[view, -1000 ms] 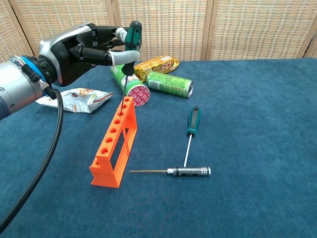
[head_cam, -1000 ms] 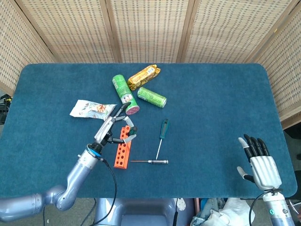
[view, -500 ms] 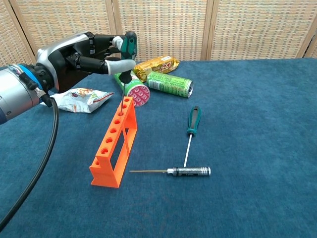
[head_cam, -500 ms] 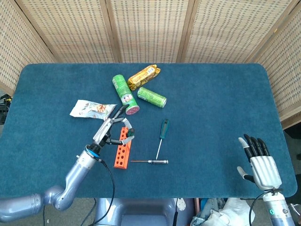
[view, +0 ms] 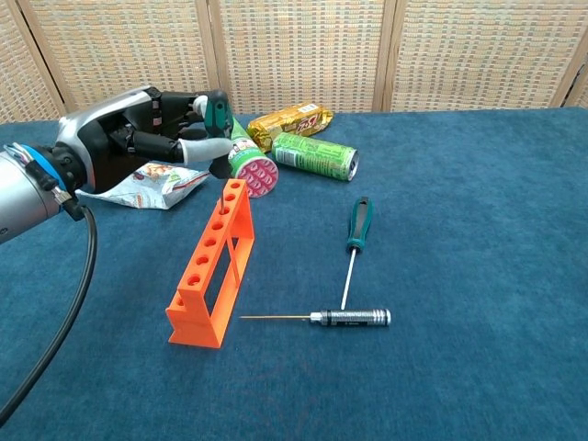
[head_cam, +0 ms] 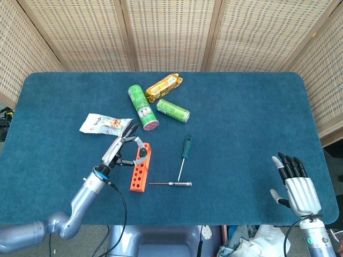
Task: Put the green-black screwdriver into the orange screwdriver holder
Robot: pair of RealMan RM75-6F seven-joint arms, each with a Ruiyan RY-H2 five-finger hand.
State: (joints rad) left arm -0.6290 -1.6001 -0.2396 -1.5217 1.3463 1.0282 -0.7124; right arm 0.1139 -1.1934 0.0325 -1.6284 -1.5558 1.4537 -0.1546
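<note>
While the left robot hand is pinching the green-black screwdriver over the far part of the orange screwdriver holder, it's not seated yet, but insertion is under way. Right robot hand is resting spread w/ nothing, near right of table.

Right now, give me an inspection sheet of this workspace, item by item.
Surface: blue table, cloth-covered.
Job's things: orange screwdriver holder upright; one green-black screwdriver held by the left hand, its shaft in a hole in the holder's far part; another green-black screwdriver lying right of the holder.
Clutter: silver-handled screwdriver, two green cans, gold packet, white snack bag.
Hands: right hand open, at the table's near edge.
Cables: black cable along left arm.
Surroundings: wicker screens.
</note>
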